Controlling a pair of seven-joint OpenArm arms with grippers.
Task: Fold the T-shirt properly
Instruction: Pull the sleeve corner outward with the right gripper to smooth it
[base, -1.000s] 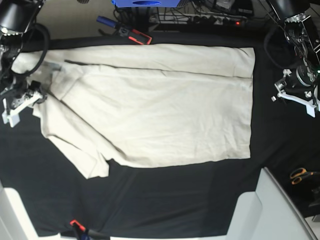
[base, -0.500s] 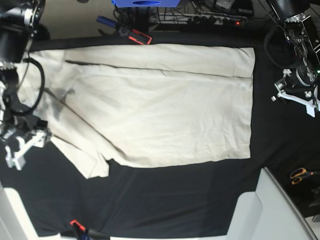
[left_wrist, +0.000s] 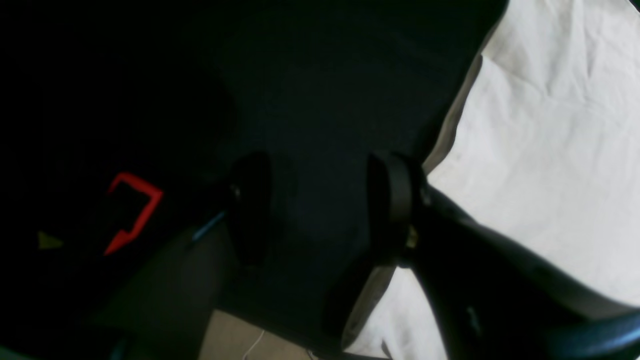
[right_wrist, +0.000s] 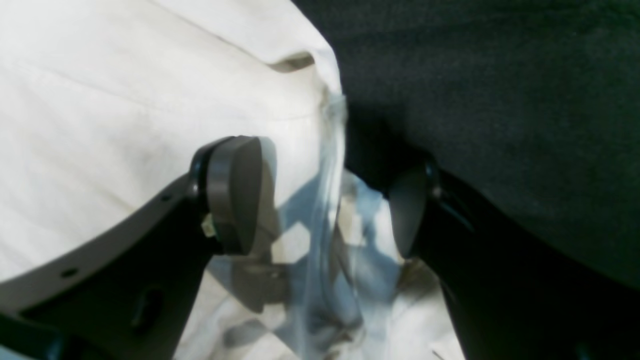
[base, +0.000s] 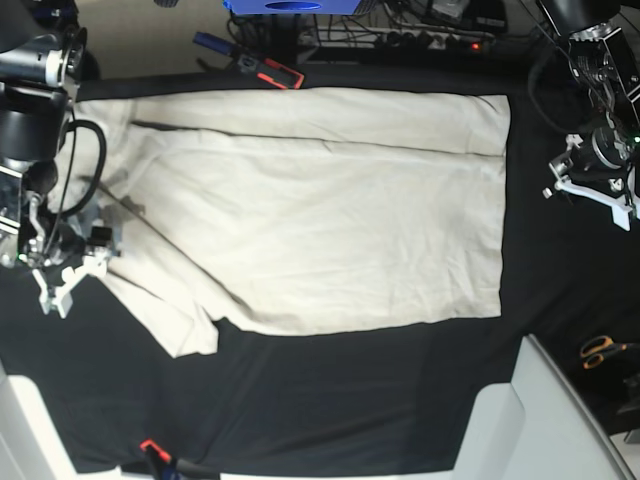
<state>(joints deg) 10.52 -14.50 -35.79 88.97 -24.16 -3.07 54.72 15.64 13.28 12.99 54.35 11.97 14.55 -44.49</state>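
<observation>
T-shirt (base: 320, 210) lies flat on the black surface (base: 350, 400), and I take it as my landmark. Its long top strip is folded over, and one sleeve (base: 185, 325) points out at its lower left corner. My right tool (base: 62, 268) is at the shirt's left edge, just above that sleeve. In the right wrist view I see this tool (right_wrist: 325, 200) spread wide, with the shirt's edge (right_wrist: 320, 95) running between the two fingers; whether a finger (right_wrist: 235, 195) touches the cloth I cannot tell. My left tool (base: 590, 190) is beyond the shirt's right edge, well apart from it. In the left wrist view its fingers (left_wrist: 250, 205) are spread over the bare dark surface (left_wrist: 325, 100), with the shirt (left_wrist: 540, 150) beside them. Orange scissors (base: 603, 350) lie far off the shirt's lower right corner.
</observation>
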